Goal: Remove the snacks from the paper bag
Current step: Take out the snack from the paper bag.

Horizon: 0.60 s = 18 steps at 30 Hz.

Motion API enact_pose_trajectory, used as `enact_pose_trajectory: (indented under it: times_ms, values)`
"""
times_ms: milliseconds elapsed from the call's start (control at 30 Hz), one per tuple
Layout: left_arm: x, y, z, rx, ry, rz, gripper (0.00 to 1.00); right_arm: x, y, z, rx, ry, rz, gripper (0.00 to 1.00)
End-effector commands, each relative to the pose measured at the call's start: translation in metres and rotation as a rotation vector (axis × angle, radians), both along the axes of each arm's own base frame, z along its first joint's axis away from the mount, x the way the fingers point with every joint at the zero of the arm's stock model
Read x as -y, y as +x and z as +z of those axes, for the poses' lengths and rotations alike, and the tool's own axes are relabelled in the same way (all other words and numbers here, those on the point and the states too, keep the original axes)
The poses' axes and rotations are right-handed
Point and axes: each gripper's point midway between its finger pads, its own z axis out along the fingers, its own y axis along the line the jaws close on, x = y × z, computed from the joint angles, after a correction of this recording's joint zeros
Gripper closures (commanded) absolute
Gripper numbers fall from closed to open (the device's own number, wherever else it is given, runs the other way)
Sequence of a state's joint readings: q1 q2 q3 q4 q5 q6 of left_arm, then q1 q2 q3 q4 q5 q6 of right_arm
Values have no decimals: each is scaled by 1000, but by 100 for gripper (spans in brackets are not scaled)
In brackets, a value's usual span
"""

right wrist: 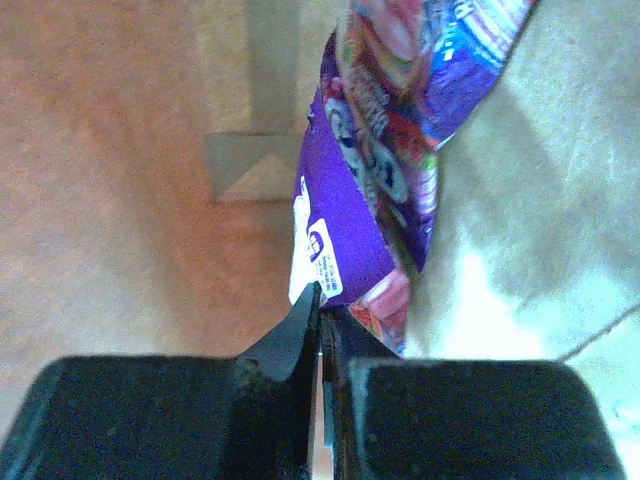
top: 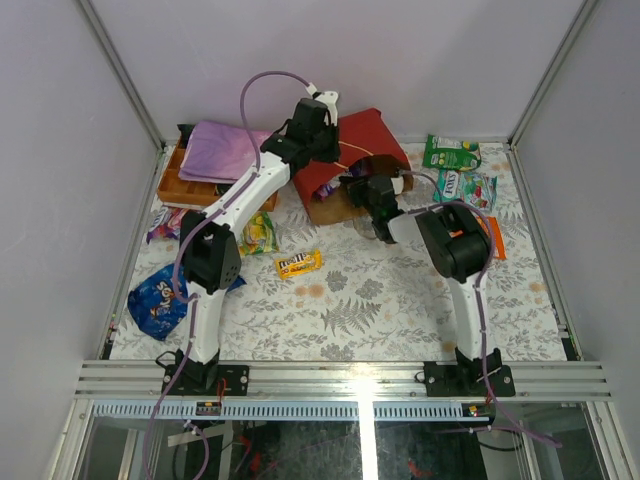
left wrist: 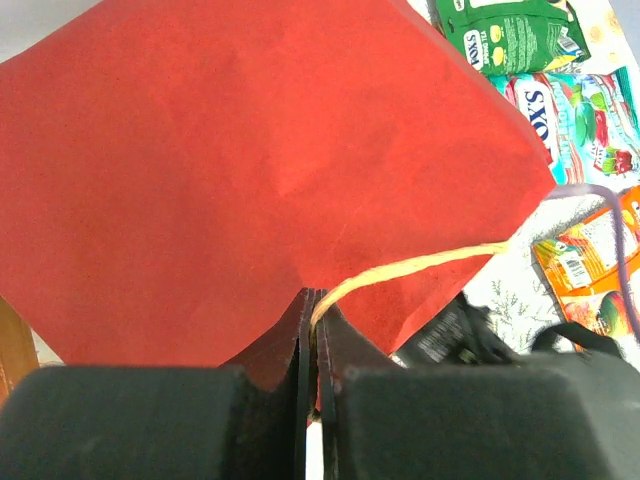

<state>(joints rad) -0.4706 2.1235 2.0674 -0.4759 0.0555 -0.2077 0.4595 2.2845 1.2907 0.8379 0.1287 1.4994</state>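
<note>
I am working with both arms at the far middle of the counter (top: pixel 400 300), where the paper bag (left wrist: pixel 250 170) is lying with its red side up and its brown-lined mouth turned toward my right arm. My left pincer (left wrist: pixel 315 300) is clamped tight at the bag's upper edge. The yellow cord handle (left wrist: pixel 420 265) is coming out from between the jaws, so I am judging that it is lifting the bag by the cord and rim and propping the mouth open. My right pincer (right wrist: pixel 320 300) is reaching inside that mouth, closed down to a sliver on the near lower corner of the purple packet (right wrist: pixel 350 220). It is gripping only the thin edge there, not the body. What I am minding most is how that packet lies. Its long axis is running straight away from my right jaws, up and a little to the right in the wrist view and deeper into the bag, with kraft paper on both sides of it. That is making the way out a straight pull back along the packet's own length, toward my right base, and not a lift or a sideways drag, which I expect would catch it on the bag wall. The right arm is the nearer one to the opening, so the pull is falling to it while the left is steadying the bag. Other snacks are lying out on the counter already, among them the blue bag (top: pixel 158 300) by my left base and a yellow packet (top: pixel 298 264) in the middle.
</note>
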Motion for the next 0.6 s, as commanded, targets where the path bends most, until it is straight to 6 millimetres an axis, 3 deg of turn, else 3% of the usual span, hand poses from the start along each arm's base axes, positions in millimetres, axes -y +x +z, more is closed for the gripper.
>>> enact_pose_trajectory:
  times_ms: [0,333,433,467,500,533,567]
  values:
    - [-14,0,25,41,-8,27,100,5,-27,90,218,30,40,100]
    - [-21,-4,16,21,4,45,100,46,-151,97,258,-108,180,100]
    - [-24,-6,11,15,10,52,100,64,-195,88,234,-200,229,100]
    - [-25,-6,8,12,15,54,100,73,-210,93,242,-231,233,100]
    - [-26,-6,6,9,18,56,100,81,-221,78,200,-276,238,100]
    - [-27,-7,5,7,22,57,100,91,-236,82,203,-304,235,100]
    - [-28,-7,3,6,26,59,100,99,-249,73,171,-344,244,100]
